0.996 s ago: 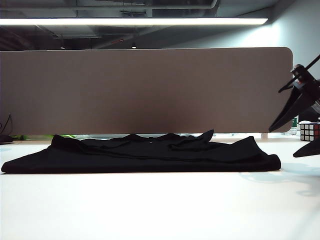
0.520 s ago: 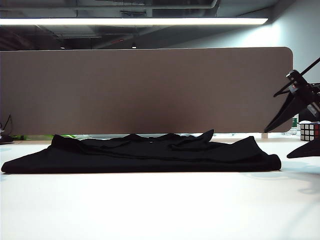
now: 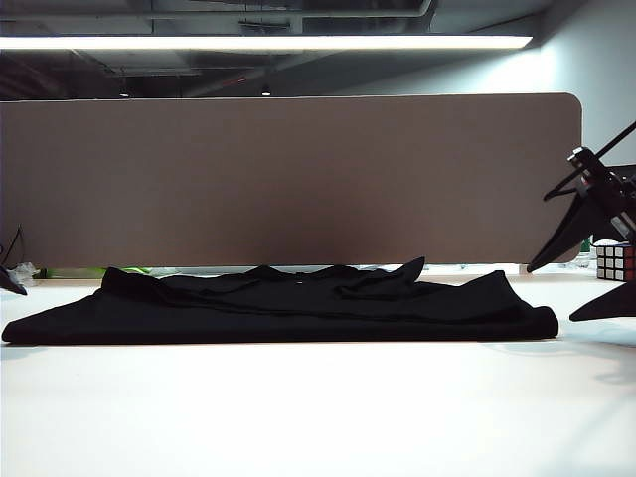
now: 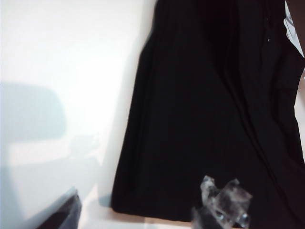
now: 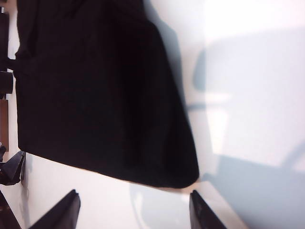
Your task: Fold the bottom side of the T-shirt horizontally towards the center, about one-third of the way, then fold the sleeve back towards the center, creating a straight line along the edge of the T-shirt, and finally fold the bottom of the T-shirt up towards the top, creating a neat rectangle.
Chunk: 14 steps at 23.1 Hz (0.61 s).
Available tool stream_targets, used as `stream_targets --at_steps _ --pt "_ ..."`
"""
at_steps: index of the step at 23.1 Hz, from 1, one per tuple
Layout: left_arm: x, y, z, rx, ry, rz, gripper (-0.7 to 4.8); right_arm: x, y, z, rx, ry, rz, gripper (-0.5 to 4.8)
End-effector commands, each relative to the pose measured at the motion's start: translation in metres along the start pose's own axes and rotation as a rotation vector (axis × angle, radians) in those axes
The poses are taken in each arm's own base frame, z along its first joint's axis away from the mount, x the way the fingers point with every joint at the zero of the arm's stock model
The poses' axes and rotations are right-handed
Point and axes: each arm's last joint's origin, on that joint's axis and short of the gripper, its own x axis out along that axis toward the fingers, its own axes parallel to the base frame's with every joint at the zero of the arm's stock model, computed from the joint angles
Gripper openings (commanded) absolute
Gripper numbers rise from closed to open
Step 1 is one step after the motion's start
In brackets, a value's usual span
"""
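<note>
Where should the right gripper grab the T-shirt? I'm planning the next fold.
Judging by its pose, the rounded corner of the T-shirt, approached from the bare table beyond it. The right gripper hangs open just off that edge; the left gripper is near the other end.

This looks like an open-plan office used as a robot test bench. A long tan fabric desk divider panel [image 3: 288, 179] stands along the far edge of a plain white tabletop [image 3: 318, 407]. Above runs a long fluorescent strip light [image 3: 263, 43] under an exposed dark ceiling with pipes [image 3: 229, 18].
</note>
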Motion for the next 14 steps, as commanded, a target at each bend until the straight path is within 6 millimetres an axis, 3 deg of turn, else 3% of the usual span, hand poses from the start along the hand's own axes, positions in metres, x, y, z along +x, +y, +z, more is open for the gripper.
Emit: stream_targets --at_steps 1,14 --pt "0.004 -0.004 0.002 0.018 -0.009 0.007 2.88 0.002 -0.002 -0.002 0.008 -0.002 0.002 3.15" --pt "0.010 0.001 0.000 0.007 0.002 0.031 2.87 0.026 -0.019 -0.002 0.110 0.007 0.015 3.15"
